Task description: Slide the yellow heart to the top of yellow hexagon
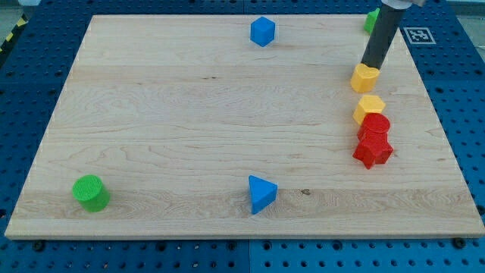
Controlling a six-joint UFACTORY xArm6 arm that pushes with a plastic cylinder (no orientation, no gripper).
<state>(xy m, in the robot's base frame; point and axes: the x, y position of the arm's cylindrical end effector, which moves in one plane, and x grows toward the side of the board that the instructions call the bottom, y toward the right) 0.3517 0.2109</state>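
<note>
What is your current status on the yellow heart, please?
My tip touching yellow heart from the top. Heart sits above yellow hexagon, small gap. Nothing between them.

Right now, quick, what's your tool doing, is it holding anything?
My tip: a bare rod, holding nothing, at the top edge of the yellow heart, which lies above the yellow hexagon.
</note>
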